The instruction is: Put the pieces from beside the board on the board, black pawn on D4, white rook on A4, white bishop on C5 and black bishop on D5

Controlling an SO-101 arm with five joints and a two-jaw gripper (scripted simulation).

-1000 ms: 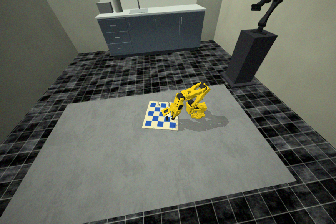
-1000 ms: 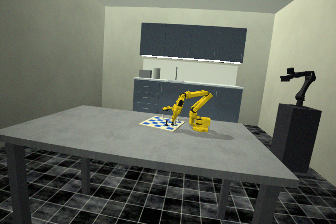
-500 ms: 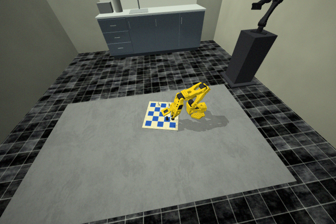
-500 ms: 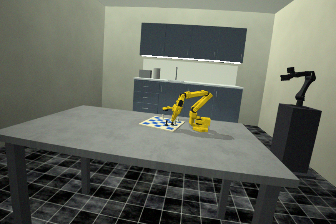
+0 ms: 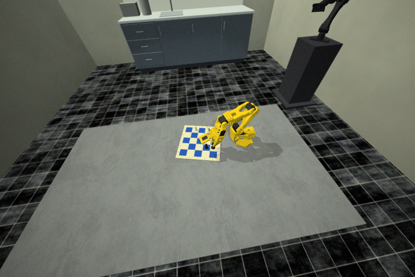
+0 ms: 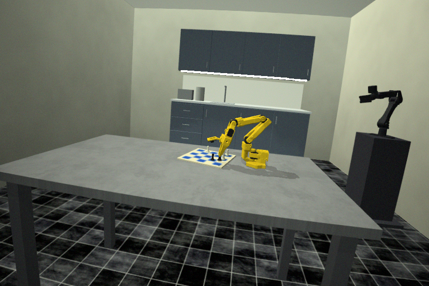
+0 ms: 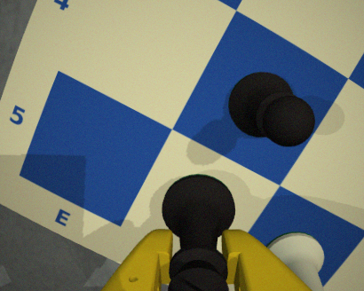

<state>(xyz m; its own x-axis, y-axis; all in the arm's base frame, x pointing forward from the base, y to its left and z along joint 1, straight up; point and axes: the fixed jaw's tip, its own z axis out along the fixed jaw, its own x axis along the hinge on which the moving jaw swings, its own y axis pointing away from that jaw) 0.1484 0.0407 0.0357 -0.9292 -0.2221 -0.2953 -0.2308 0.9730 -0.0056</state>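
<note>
My gripper (image 7: 196, 245) (image 5: 213, 144) (image 6: 220, 151) is shut on the black bishop (image 7: 196, 207) (image 6: 219, 157), gripping its upper body. The bishop is upright with its round base low over the cream square D5 of the blue and cream board (image 7: 124, 29) (image 5: 181, 156) (image 6: 188, 157). I cannot tell whether the base touches the board. The black pawn (image 7: 271, 108) (image 5: 206, 146) (image 6: 212, 157) stands upright on the blue square D4, one square away. A white piece (image 7: 296, 256) (image 6: 227, 153), partly hidden by my right jaw, stands on the blue square C5.
Another white piece (image 5: 208, 129) (image 6: 207, 148) stands near the board's far edge. The arm's yellow base (image 5: 244, 138) (image 6: 256, 158) sits on the grey table right of the board. A dark pedestal with a black arm (image 5: 310, 69) stands off the table.
</note>
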